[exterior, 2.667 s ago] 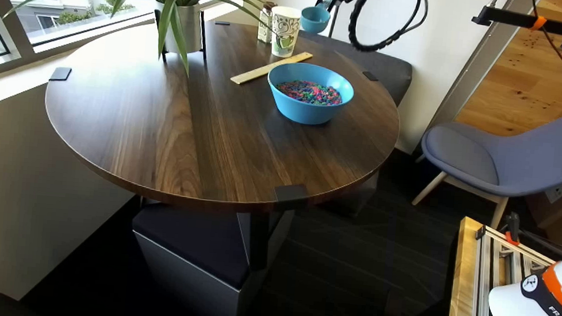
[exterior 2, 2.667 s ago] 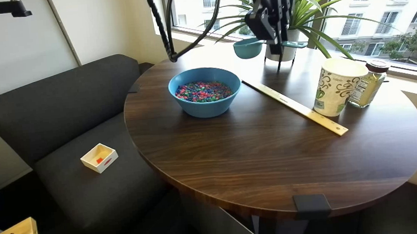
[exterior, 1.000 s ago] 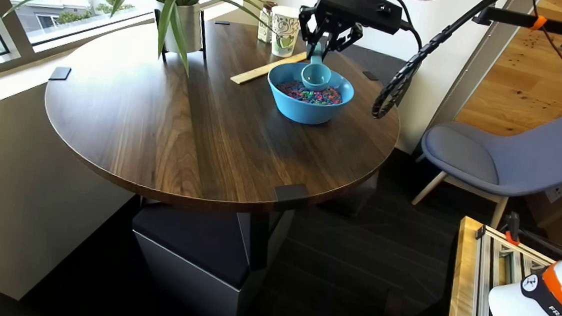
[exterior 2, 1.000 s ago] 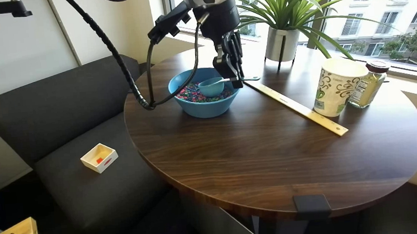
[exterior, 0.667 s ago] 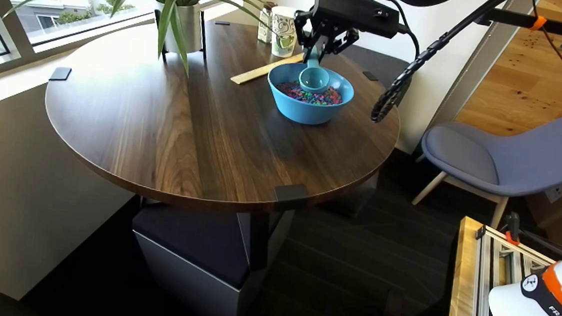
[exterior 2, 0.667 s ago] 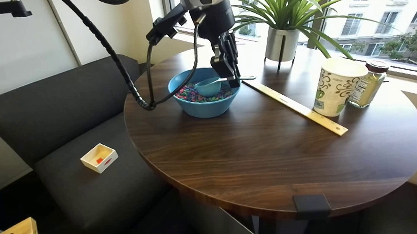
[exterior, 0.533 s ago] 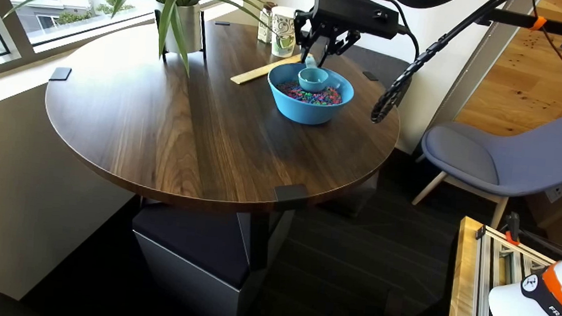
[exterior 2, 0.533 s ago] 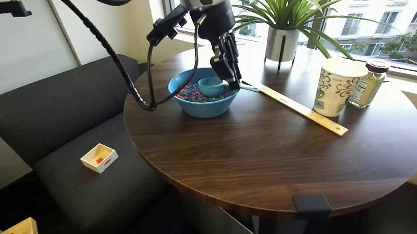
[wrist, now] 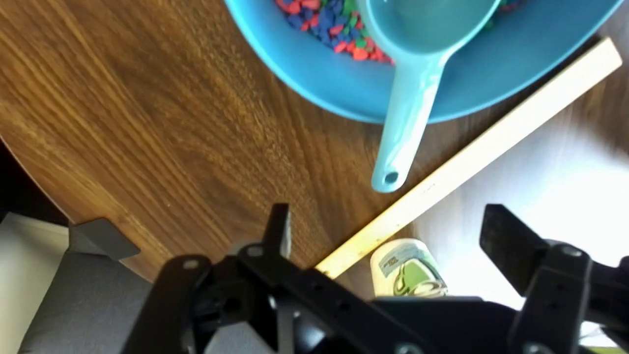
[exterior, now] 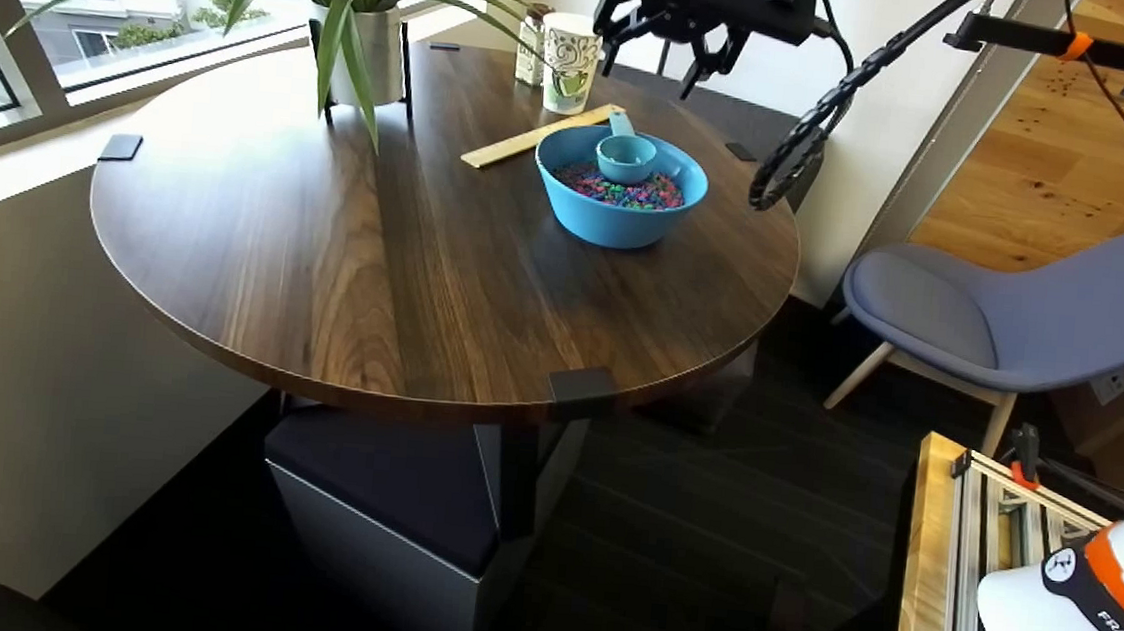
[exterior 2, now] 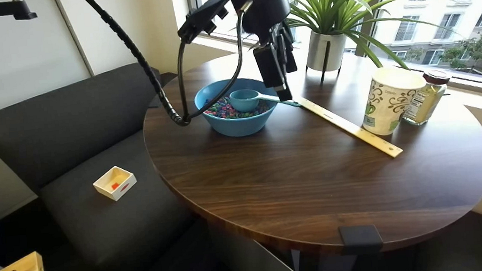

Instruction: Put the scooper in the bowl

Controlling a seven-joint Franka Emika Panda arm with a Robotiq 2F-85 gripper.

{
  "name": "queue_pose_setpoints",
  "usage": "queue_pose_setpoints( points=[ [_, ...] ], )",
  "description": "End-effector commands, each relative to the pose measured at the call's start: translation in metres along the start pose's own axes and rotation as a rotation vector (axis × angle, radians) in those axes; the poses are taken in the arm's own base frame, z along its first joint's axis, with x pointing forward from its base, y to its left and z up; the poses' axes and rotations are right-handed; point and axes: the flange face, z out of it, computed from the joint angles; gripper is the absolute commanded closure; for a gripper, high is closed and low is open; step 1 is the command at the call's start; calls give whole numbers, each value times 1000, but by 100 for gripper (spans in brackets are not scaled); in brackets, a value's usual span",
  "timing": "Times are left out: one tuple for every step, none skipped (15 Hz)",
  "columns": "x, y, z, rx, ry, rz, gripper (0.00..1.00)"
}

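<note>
The light-blue plastic scoop [wrist: 418, 64] sits, handle [wrist: 405, 125] overhanging, in the round bright-blue bowl [exterior: 615, 226] near the dark-wood desk's [exterior: 325, 267] edge by the dark-grey bench [exterior 2: 87, 127]; release seems done, and the black pincer [exterior: 645, 84], empty and spread wide, need only back away.

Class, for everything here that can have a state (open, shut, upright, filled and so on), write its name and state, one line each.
Bowl: upright, partly filled with coloured bits
Scooper: in the bowl, opening up, handle out past the rim
Gripper: open, holding nothing
Cup: upright, open-topped
Jar: upright, lid on
Stick: flat on the table
Box: open-topped, orange-red piece inside
Plant: green, in a pot
</note>
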Motion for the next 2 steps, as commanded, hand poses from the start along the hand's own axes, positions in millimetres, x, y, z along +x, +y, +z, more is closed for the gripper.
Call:
queue_pose_setpoints(
  points=[
    [10,6,-7,10,0,10,0],
    [18,12,-13,22,0,15,0]
  ],
)
